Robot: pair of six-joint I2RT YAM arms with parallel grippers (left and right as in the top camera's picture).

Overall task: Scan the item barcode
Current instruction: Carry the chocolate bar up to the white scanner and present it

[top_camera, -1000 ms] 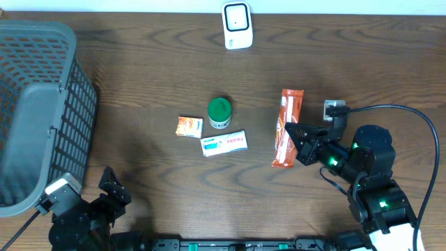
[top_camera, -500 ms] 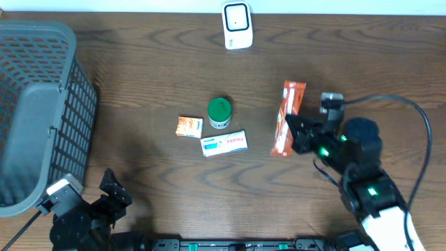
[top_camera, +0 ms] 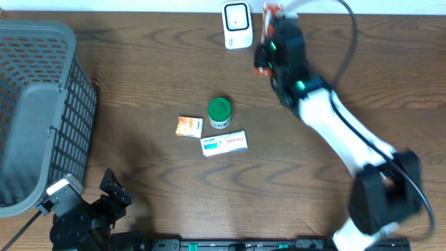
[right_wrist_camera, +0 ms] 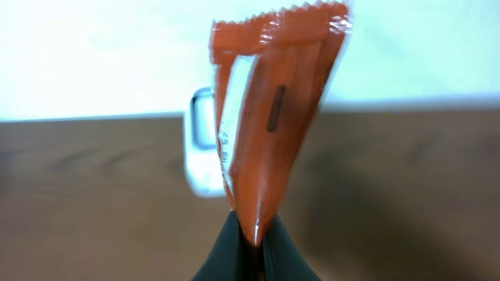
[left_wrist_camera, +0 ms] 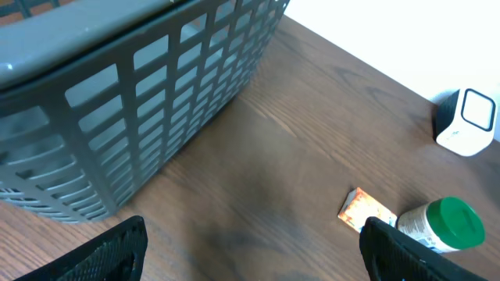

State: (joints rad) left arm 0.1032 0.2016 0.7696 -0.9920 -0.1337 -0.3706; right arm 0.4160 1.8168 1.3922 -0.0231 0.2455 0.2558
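Wide dark wooden table [top_camera: 139, 84], with the tall grey plastic mesh basket [top_camera: 42, 104] hogging the left edge and open bare wood between it and the middle. The right gripper [right_wrist_camera: 251, 242] is up at the far edge, pinched tight on the crinkly orange snack packet [right_wrist_camera: 273, 117], which stands upright just beside the white boxy scanner [top_camera: 237, 26]. The left gripper [left_wrist_camera: 254, 254] hovers at the near-left corner, jaws wide and empty, well apart from the central cluster: green-lidded jar [top_camera: 219, 111], white carton [top_camera: 224, 143], small orange sachet [top_camera: 189, 126].
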